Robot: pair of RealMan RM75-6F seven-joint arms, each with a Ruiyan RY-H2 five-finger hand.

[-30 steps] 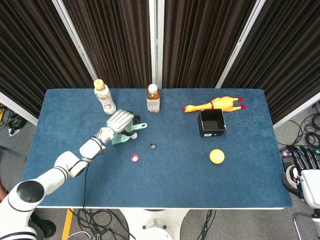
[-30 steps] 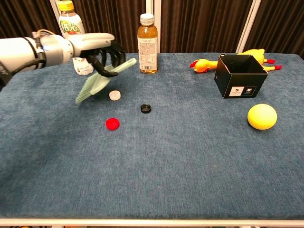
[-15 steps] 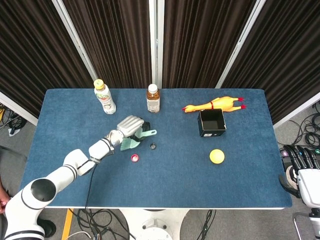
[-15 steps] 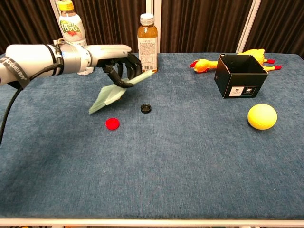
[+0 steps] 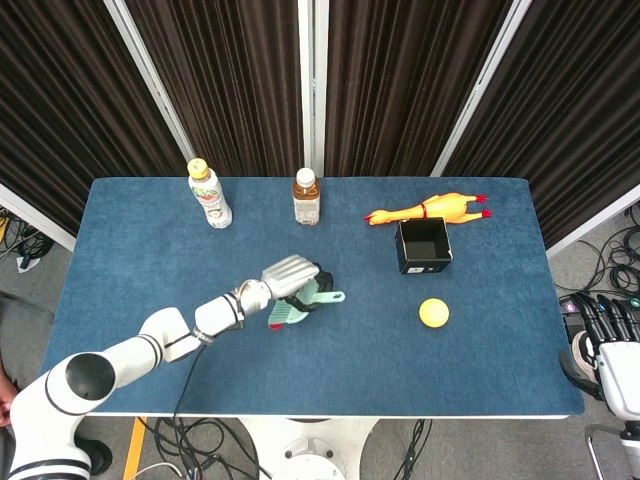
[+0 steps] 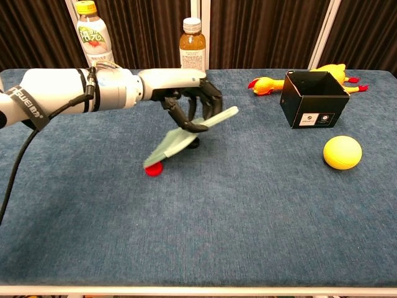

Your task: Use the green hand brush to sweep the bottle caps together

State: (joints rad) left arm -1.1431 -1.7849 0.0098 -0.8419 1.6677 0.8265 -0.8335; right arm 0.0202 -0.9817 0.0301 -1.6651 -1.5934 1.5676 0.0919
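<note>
My left hand (image 5: 291, 277) (image 6: 186, 99) grips the green hand brush (image 5: 300, 305) (image 6: 180, 140) by its handle, near the table's middle. The brush slants down to the left, its bristle end over the red bottle cap (image 6: 153, 169) (image 5: 275, 325). A black cap (image 6: 194, 146) lies just behind the brush, mostly hidden by it. The white cap seen before is hidden. My right hand (image 5: 612, 345) hangs off the table's right edge, holding nothing, its fingers slightly apart.
Two drink bottles (image 5: 209, 194) (image 5: 306, 197) stand at the back of the blue table (image 5: 350, 370). A rubber chicken (image 5: 428, 211), a black open box (image 5: 424, 245) and a yellow ball (image 5: 433, 313) lie on the right side.
My left hand has carried the brush to the right and toward the front, from beside the white cap to over the red and black caps. The white cap is no longer visible.
</note>
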